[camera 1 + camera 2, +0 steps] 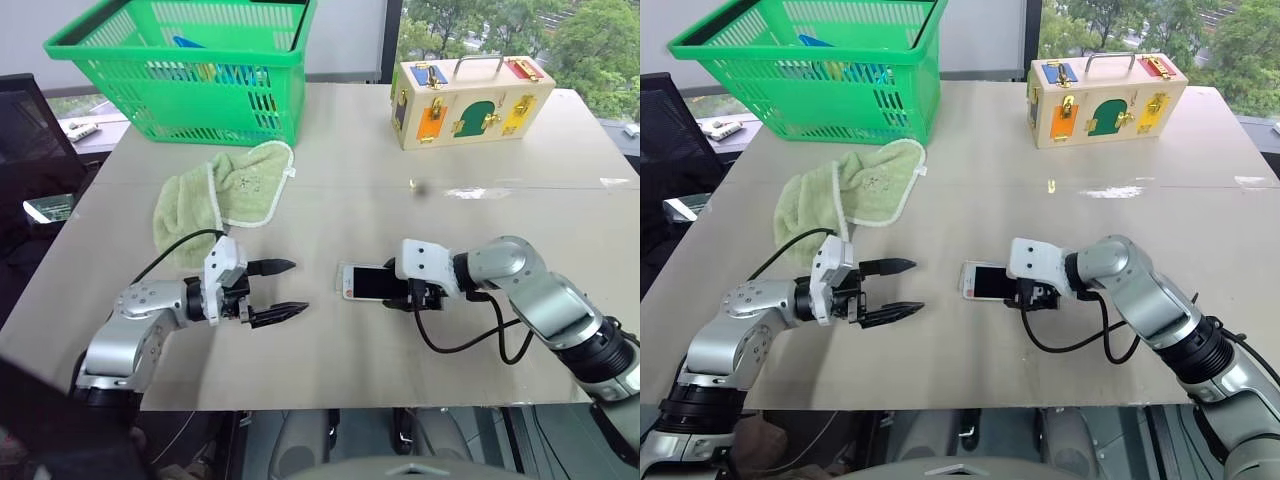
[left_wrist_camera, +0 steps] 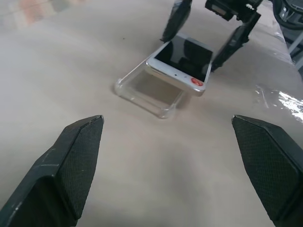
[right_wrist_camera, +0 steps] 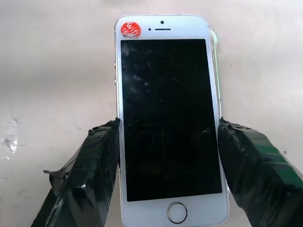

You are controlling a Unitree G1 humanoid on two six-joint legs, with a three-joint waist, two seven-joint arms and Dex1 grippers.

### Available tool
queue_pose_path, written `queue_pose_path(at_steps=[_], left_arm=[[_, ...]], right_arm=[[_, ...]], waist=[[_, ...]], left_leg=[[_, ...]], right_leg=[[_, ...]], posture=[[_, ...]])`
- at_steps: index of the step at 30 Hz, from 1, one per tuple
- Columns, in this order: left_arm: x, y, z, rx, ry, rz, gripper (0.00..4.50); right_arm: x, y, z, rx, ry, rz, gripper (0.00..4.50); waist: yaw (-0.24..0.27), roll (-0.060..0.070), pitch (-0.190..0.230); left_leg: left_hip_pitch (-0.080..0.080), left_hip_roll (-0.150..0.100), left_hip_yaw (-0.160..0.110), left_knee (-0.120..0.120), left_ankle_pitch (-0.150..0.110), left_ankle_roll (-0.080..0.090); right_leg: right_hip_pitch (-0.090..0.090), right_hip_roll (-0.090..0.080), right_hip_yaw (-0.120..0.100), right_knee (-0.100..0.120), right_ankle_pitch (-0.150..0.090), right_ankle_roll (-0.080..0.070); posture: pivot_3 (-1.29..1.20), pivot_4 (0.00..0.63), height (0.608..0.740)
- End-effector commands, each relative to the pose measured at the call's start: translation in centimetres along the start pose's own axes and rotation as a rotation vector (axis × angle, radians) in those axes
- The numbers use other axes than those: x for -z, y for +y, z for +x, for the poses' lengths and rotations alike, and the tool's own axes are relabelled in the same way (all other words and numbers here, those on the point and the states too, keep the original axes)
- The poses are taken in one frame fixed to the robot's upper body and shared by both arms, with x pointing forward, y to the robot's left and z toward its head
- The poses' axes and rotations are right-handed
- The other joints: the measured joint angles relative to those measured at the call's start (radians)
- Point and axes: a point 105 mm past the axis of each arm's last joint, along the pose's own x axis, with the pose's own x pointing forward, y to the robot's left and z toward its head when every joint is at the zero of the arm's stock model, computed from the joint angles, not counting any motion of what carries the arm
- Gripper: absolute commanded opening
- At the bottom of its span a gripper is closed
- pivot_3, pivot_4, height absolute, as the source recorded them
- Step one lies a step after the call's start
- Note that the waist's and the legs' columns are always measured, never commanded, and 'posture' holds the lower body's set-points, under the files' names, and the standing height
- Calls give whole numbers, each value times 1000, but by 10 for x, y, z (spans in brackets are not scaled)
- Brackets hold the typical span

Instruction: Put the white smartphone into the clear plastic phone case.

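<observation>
White smartphone [image 3: 168, 118], one flat rectangle with a black screen, white bezels and a red round sticker [image 3: 130, 29] by its top corner, sits between our right gripper's [image 1: 412, 294] two black fingers [image 3: 90, 175], which press its long edges, so we hold it. Its far end lies tilted over one clear plastic phone case [image 2: 149, 90], a thin transparent shell resting on the beige tabletop [image 1: 400, 190], near the table's middle and closer to our front edge. Our left gripper [image 1: 275, 291] hangs just above the table, well apart from the phone, its two fingers spread wide and gripping nothing. Farther back we count one pale green towel [image 1: 215, 195], crumpled, one green plastic basket [image 1: 190, 70] and one wooden box [image 1: 470, 100] with coloured latched doors.
</observation>
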Motion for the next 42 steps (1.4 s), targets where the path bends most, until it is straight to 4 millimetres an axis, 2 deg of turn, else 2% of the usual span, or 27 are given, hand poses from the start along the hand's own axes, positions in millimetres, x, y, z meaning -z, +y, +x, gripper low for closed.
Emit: queue_pose_path(at_steps=[1, 17, 33, 38, 40, 42], left_arm=[[-5, 0, -2, 5, -5, 39, 4500], [-1, -3, -5, 3, 9, 50, 4500], [4, -4, 0, 5, 13, 45, 4500], [4, -5, 1, 7, 14, 47, 4500], [4, -5, 1, 7, 14, 49, 4500], [3, -4, 1, 7, 15, 50, 4500]], right_arm=[[-7, -11, -7, 50, 14, -22, 2779], [5, 0, -6, 10, 155, -50, 2779], [0, 11, -5, -62, 198, -135, 2779], [-3, 5, -2, -40, 186, -129, 2779], [-5, 2, -2, -25, 169, -120, 3881], [-7, -1, -4, -6, 159, -118, 4393]], waist=[[-1, 0, 0], [0, 0, 0], [0, 0, 0], [0, 0, 0], [-1, 0, 0], [-1, 0, 0]], left_leg=[[0, 0, 0, 0, 0, 0], [0, 0, 0, -1, 0, 0], [0, 0, 0, -1, 0, -1], [0, 0, 0, -1, 0, -1], [0, 0, 0, -1, -1, -1], [0, 0, 0, -1, -1, -1]], right_leg=[[0, 0, 0, 0, 0, 0], [0, 0, 0, 0, 0, 0], [-1, -1, 0, -1, 0, 0], [-1, -1, 0, -1, 0, 0], [-1, -1, 0, -1, 0, 0], [-1, 0, 0, 0, 0, 0]], posture=[[0, 150, 740], [0, 150, 740], [0, 150, 740], [0, 150, 740], [0, 150, 740], [0, 150, 740]])
